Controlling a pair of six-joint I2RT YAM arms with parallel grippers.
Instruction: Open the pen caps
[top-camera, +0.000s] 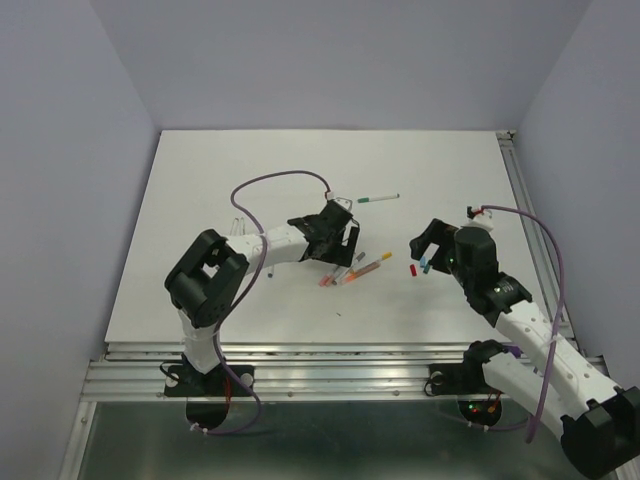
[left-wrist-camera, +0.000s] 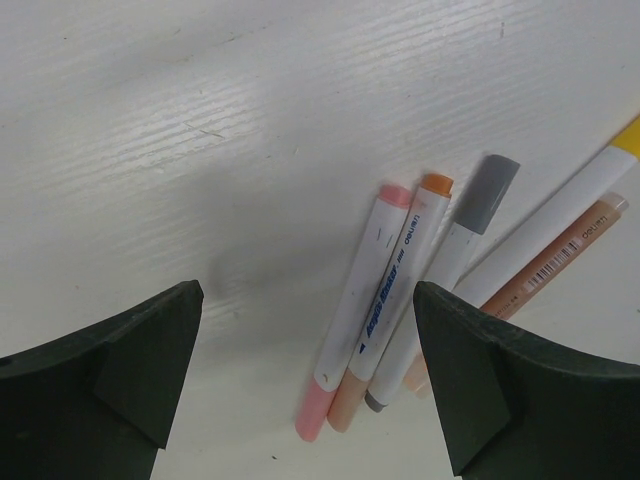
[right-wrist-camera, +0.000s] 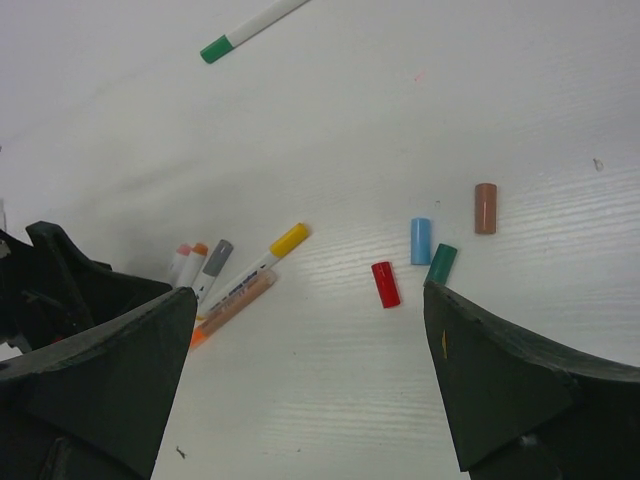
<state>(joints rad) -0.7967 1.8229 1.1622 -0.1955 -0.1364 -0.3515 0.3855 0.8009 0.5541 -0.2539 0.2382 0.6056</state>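
You are getting bright, even, diffuse light from overhead. The white table (top-camera: 300, 170) is washing out slightly, a faint grey shadow is pooling under the left gripper (left-wrist-camera: 305, 300), and surface grain is showing crisply in both wrist views.

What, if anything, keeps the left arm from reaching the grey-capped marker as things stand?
Little, so probably yes. The left gripper hovers open just above the grey-capped marker, which lies uncovered. The orange-capped and yellow-capped markers lying against it could crowd a clean grip.
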